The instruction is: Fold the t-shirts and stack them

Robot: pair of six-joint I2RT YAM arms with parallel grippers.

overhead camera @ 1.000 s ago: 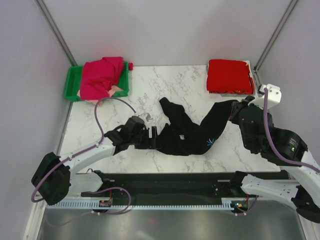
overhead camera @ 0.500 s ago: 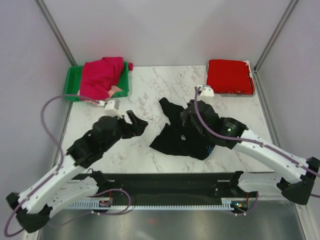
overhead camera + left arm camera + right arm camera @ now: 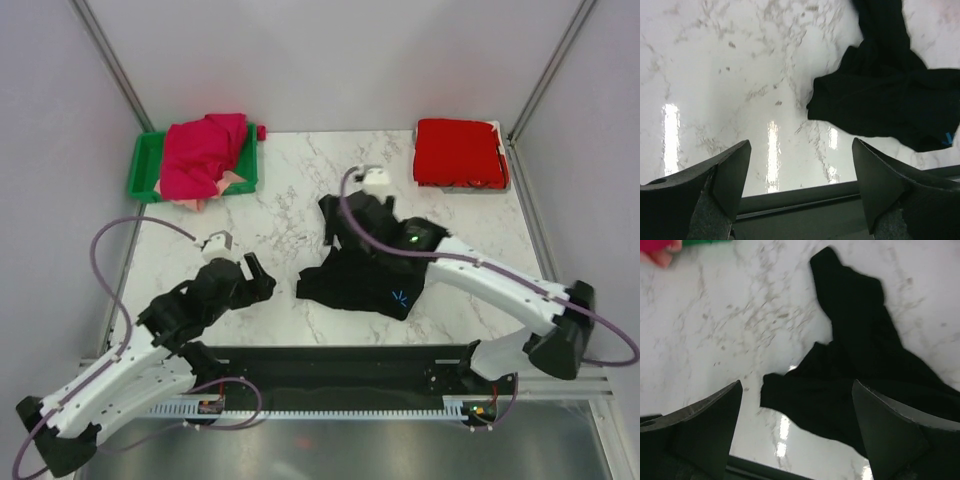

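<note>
The black t-shirt [image 3: 345, 283] lies bunched in the middle of the table, one sleeve reaching back [image 3: 850, 305], its blue logo [image 3: 398, 297] facing up. It also fills the upper right of the left wrist view [image 3: 890, 100]. My right gripper [image 3: 340, 222] hangs open high above it, and nothing sits between the fingers [image 3: 796, 385]. My left gripper [image 3: 262, 280] is open over bare marble left of the shirt, clear of it [image 3: 800, 145]. A folded red t-shirt [image 3: 460, 152] rests at the back right. Magenta [image 3: 203, 152] and peach [image 3: 235, 178] t-shirts are heaped at the back left.
The green bin [image 3: 145, 165] under the magenta and peach heap stands at the back left corner. Grey walls close in the table on three sides. A dark rail [image 3: 330, 360] runs along the near edge. Cables loop off both arms.
My right gripper has opened and let go of the black t-shirt after carrying its right end leftward over the rest. The left arm has drawn back toward the near left.
</note>
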